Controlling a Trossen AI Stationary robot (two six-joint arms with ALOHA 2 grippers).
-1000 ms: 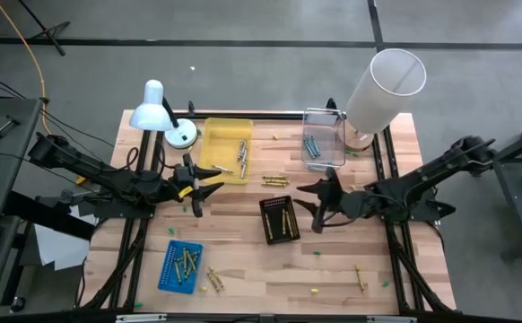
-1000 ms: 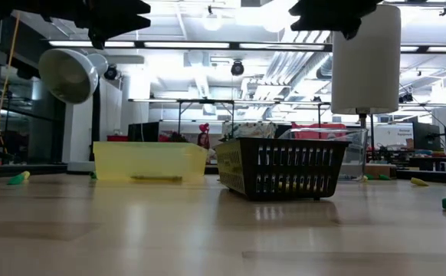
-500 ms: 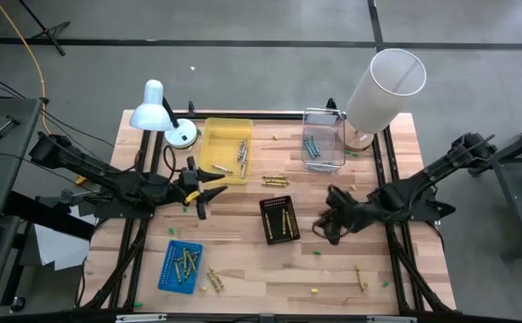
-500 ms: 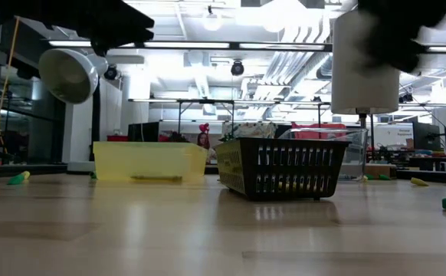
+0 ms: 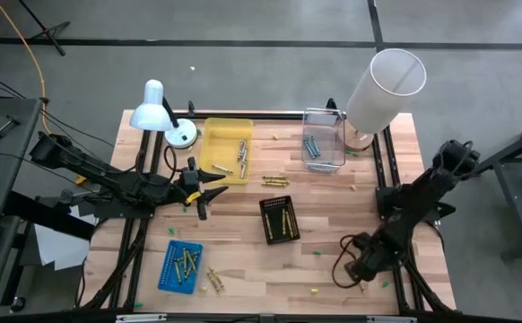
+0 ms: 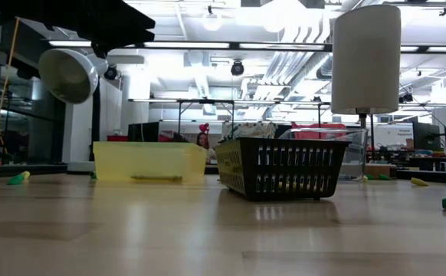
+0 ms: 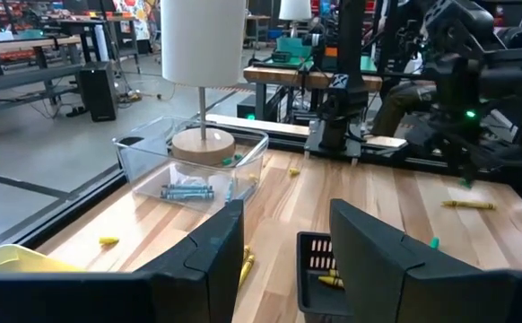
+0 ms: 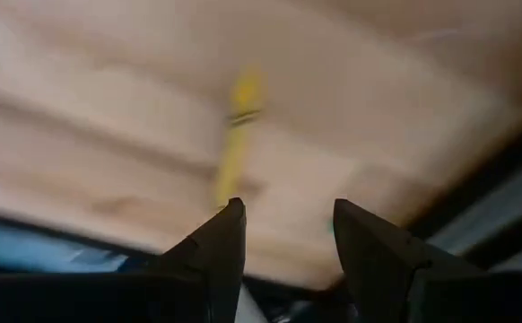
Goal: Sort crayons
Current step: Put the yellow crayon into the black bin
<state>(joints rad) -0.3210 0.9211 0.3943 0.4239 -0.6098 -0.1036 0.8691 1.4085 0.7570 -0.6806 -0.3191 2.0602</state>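
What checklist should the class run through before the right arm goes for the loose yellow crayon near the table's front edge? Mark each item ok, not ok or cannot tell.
1. Right gripper open, empty: ok.
2. Yellow crayon in line ahead of its fingers: ok.
3. Crayon lying free on the table, nothing on it: ok.
4. Left gripper away, beside the yellow tray: ok.
5. Black basket has room: ok.
6. Gripper height above crayon: cannot tell.

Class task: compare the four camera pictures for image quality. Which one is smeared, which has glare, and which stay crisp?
Right wrist view: smeared, the yellow crayon and wood streaked beyond the open right gripper. Low view: ceiling lights glare, the black basket is sharp, the near table soft. Left wrist view: crisp past the open left gripper. High view: evenly lit.
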